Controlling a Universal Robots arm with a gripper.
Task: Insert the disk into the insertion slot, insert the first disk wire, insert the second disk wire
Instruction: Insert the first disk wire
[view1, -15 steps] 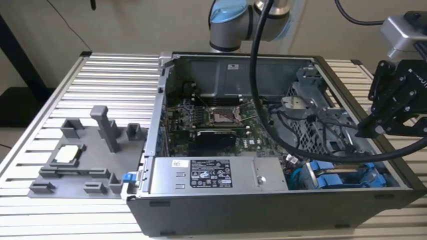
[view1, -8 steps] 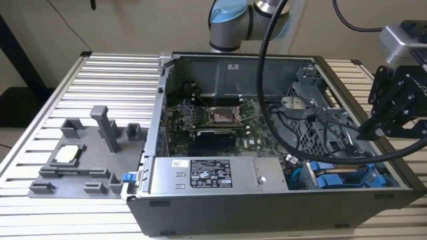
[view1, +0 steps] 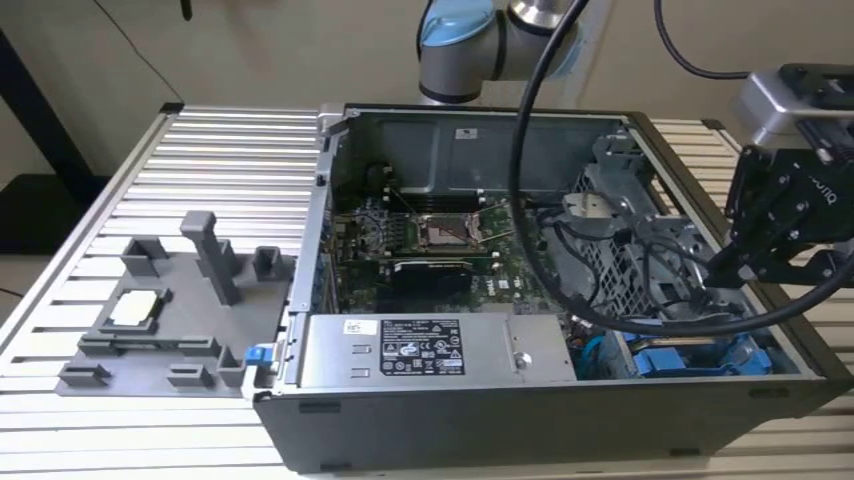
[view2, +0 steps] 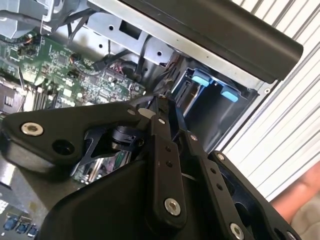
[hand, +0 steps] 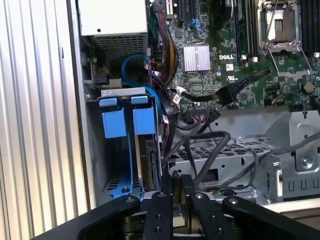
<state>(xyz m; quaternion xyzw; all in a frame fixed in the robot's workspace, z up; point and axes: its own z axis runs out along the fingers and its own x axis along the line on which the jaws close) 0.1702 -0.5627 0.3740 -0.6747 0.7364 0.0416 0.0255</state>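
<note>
Gripper (hand: 177, 181), fingers drawn together, most likely on something thin, poised near the disk (hand: 149, 156), which stands in the insertion slot (hand: 100, 160) at a corner of the case (view1: 534, 430). Watch the black cables (hand: 205, 150) just beside it: you may snag them.

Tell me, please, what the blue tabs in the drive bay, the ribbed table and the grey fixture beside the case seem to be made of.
The blue tabs: probably moulded plastic, matt; even bright colour, rounded edges.
The table: looks like aluminium, satin finish; silvery parallel ribs catching light.
The grey fixture: likely plastic, perhaps printed, dull; flat uniform grey without shine.
</note>
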